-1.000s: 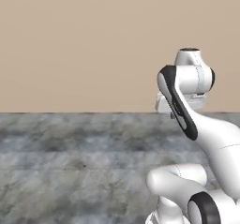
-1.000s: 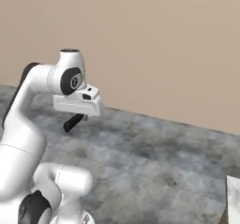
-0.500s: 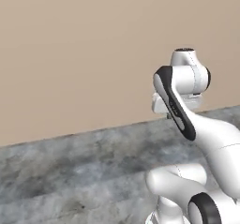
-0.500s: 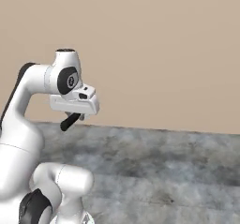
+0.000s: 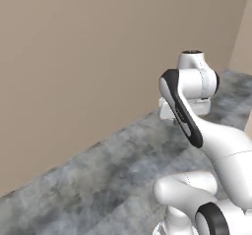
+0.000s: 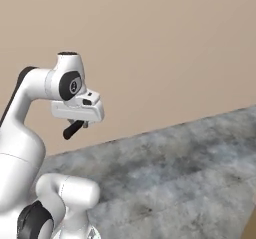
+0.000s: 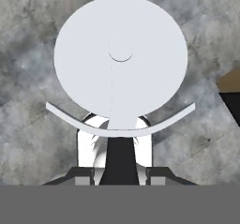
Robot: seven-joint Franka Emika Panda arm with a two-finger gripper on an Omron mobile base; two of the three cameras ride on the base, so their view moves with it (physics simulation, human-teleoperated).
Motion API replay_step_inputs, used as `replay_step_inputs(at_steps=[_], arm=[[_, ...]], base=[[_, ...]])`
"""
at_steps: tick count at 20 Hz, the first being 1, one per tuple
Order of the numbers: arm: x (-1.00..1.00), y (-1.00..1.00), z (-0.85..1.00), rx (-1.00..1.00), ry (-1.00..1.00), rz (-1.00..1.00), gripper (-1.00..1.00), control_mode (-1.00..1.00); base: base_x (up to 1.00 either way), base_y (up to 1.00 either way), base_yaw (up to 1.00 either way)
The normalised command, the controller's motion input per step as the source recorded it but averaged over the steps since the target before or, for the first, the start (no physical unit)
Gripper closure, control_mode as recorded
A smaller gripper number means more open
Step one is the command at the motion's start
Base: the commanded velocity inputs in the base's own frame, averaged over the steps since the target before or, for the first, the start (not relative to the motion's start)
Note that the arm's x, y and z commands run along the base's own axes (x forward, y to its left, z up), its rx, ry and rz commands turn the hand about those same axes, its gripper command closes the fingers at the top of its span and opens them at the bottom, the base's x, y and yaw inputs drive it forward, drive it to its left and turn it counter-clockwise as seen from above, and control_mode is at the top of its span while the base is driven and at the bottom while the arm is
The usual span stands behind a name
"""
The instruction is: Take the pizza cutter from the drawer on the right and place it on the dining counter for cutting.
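Grey mottled floor [image 6: 190, 168] and plain tan wall [image 6: 150, 43].
Gripper [image 6: 75, 128] clamps pizza cutter [image 7: 121, 59]: black stick handle, pale round wheel.

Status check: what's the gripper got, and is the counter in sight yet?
Gripper shut on pizza cutter, black handle sticking out below the hand. Tan wall and grey floor ahead; dining counter not sighted. Path looks clear.

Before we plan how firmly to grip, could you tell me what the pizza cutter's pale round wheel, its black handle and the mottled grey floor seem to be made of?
The pale grey round wheel is probably metal, rendered matt: flat, even tone. The black stick handle is likely plastic: uniformly dark, no gloss. The mottled grey floor looks like stone or concrete: cloudy patches.
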Motion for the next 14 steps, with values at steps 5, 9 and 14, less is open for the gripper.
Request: replay_step_inputs(at_steps=[5,9,14], arm=[[0.0,0.0,0.0,0.0,0.0,0.0,1.0,1.0],[0.0,0.0,0.0,0.0,0.0,0.0,1.0,1.0],[0.0,0.0,0.0,0.0,0.0,0.0,1.0,1.0]], base=[[0.74,0.46,-0.7],[0.88,0.48,-0.64],[0.98,0.59,-0.61]])
